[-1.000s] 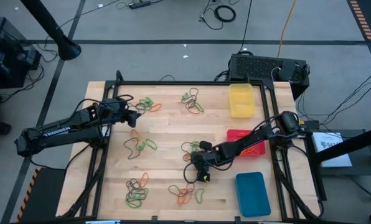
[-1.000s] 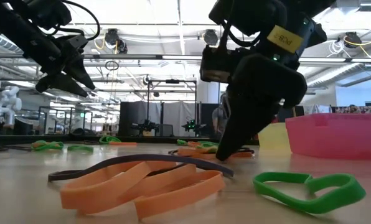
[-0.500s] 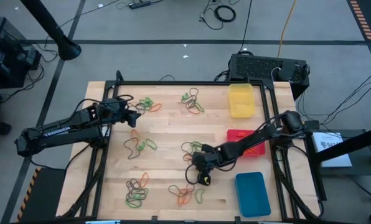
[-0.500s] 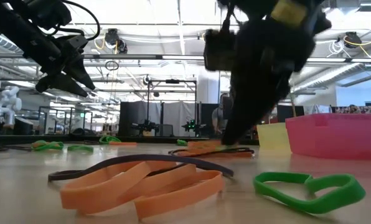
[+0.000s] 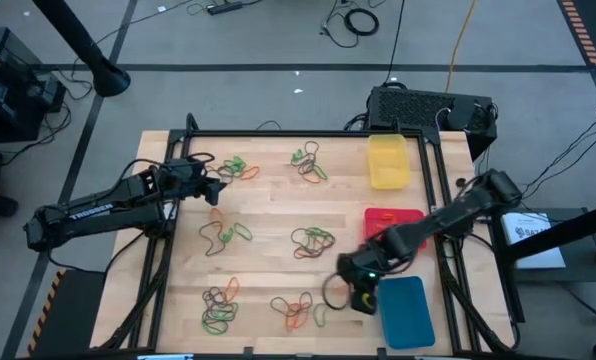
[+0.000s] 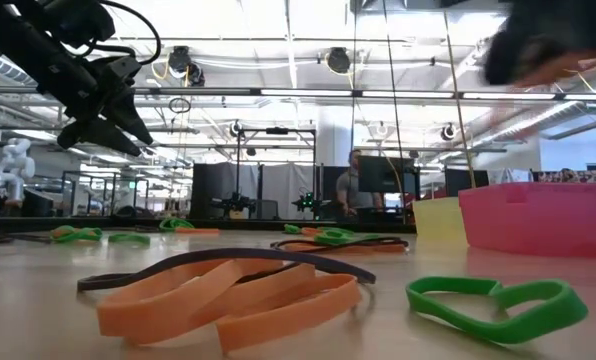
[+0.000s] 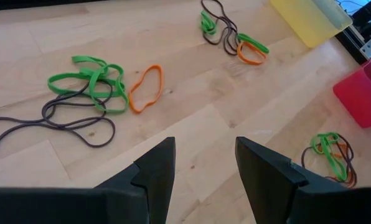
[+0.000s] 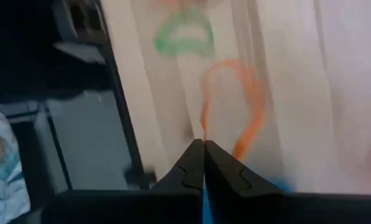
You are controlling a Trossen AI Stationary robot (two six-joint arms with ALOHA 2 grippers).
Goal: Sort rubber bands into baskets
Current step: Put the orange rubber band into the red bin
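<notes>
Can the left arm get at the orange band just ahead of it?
Probably yes. The left gripper hangs open above bare wood, and the orange band lies apart from the green tangle with nothing between.

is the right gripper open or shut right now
Shut on an orange band: the right gripper's fingertips meet, pinching the loop beside the blue basket.

Pale wooden table [image 5: 268, 215], glossy plastic baskets [image 5: 388, 160]

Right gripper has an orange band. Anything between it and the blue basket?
Nothing visible. The right gripper, shut on the orange band, sits at the blue basket's left edge; only bare table lies between.
</notes>
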